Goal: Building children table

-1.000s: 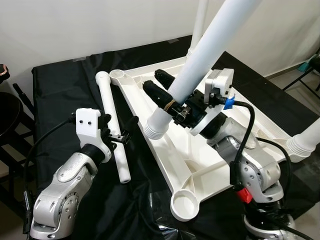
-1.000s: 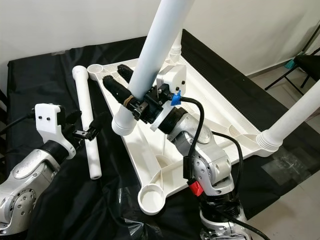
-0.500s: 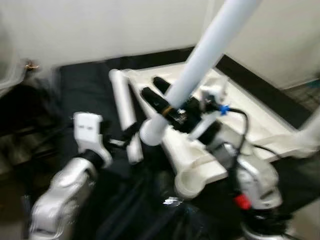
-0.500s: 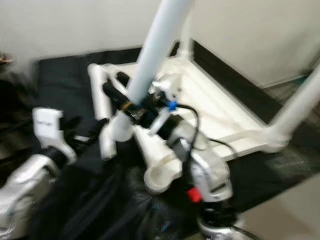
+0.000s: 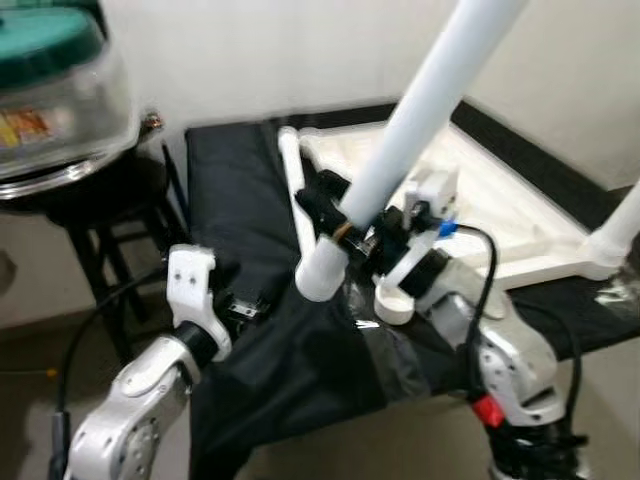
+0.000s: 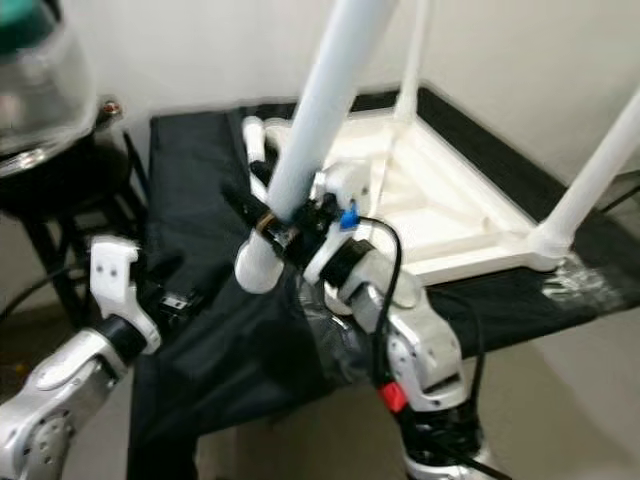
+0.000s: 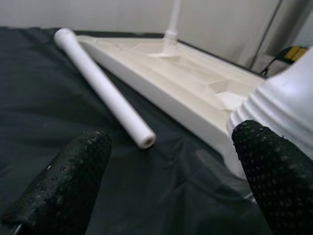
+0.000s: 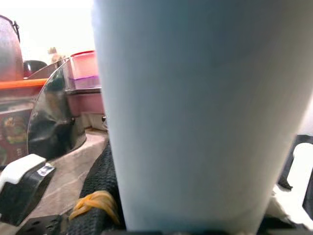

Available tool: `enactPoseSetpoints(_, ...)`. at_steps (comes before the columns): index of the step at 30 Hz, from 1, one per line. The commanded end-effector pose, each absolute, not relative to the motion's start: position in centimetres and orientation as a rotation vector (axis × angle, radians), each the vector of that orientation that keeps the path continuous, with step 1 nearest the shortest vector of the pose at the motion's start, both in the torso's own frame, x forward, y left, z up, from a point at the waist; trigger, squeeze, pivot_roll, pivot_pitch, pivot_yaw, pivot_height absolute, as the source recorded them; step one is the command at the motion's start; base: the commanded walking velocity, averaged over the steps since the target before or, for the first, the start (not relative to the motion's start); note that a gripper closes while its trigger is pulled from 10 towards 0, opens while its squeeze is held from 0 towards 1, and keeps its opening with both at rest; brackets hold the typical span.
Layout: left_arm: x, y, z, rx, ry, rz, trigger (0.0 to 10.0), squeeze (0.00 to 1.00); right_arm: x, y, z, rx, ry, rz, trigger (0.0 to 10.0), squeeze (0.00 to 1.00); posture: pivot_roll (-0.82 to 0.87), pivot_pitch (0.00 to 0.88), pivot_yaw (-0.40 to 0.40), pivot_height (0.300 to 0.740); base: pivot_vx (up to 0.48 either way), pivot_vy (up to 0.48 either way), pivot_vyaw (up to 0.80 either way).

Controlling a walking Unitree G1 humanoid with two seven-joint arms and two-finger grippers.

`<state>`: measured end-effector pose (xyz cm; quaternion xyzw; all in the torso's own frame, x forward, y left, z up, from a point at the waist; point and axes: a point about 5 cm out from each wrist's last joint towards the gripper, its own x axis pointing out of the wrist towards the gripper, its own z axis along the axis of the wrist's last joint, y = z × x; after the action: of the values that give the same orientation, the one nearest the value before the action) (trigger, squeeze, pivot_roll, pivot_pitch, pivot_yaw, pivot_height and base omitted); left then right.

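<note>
The white tabletop (image 5: 500, 200) lies upside down on a table draped in black cloth (image 5: 240, 200). Two legs stand in its far sockets: one at the right (image 5: 620, 225), one at the back (image 6: 415, 60). My right gripper (image 5: 335, 210) is shut on a third white leg (image 5: 420, 110), held slanting, its ribbed end (image 5: 320, 275) hanging over the table's near edge, close to the empty near corner socket (image 5: 397, 300). A loose leg (image 7: 100, 85) lies on the cloth beside the tabletop. My left gripper (image 7: 166, 181) is open and holds nothing, over the cloth at the table's near left side.
A black stool (image 5: 90, 200) at the left carries a clear container with a green lid (image 5: 50, 90). Bare floor (image 5: 300, 460) shows below the table's front edge. A white wall (image 5: 250, 50) runs behind the table.
The whole view has swung and pulled back, so the table sits farther away and the stool has come into sight. My right gripper still holds the leg; my left gripper is over the table.
</note>
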<state>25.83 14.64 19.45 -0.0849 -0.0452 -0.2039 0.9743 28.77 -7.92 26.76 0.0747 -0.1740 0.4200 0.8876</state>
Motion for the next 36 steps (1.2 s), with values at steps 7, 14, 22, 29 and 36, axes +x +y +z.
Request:
enactPoseSetpoints(7, 25.6, 14.0, 19.2, -0.199, -0.080, -0.441, 10.0, 0.00, 29.3, -8.2, 26.0, 0.147, -0.333, 0.830, 10.0, 0.00, 0.02, 0.171, -0.026, 0.740, 0.000, -0.465, 0.00)
enactPoseSetpoints(14, 25.7, 14.4, 18.6, -0.222, -0.074, -0.394, 10.0, 0.00, 29.8, -8.8, 24.9, 0.099, -0.299, 0.798, 10.0, 0.00, 0.02, 0.166, -0.022, 0.740, 0.000, -0.265, 0.00)
enactPoseSetpoints(22, 25.9, 15.1, 18.5, -0.169, -0.059, -0.367, 10.0, 0.00, 30.3, -9.5, 25.0, 0.018, -0.280, 0.767, 10.0, 0.00, 0.02, 0.173, -0.018, 0.740, 0.000, 0.000, 0.00)
enactPoseSetpoints(29, 25.8, 15.6, 18.9, -0.156, -0.075, -0.372, 10.0, 0.00, 30.3, -9.8, 25.4, -0.018, -0.280, 0.777, 10.0, 0.00, 0.02, 0.186, -0.018, 0.740, 0.000, 0.000, 0.00)
enactPoseSetpoints(36, 26.0, 16.6, 19.6, -0.130, -0.107, -0.342, 10.0, 0.00, 30.7, -10.3, 25.5, -0.039, -0.269, 0.768, 10.0, 0.00, 0.02, 0.196, -0.023, 0.740, 0.000, 0.000, 0.00)
